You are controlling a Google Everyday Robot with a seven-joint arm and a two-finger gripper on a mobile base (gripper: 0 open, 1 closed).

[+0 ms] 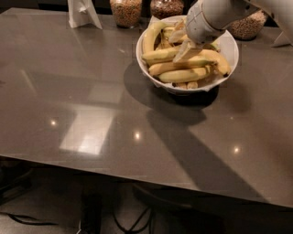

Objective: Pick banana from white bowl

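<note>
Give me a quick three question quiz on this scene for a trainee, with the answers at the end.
1. True or false: the white bowl holds a single banana.
2. Where is the gripper? A) at the bananas, inside the bowl's rim; B) beside the bowl; C) out of view.
3. Fill in: the jars of grains stand along the ____ edge of the table, near or far.

Key
1. False: it holds several.
2. A.
3. Far.
</note>
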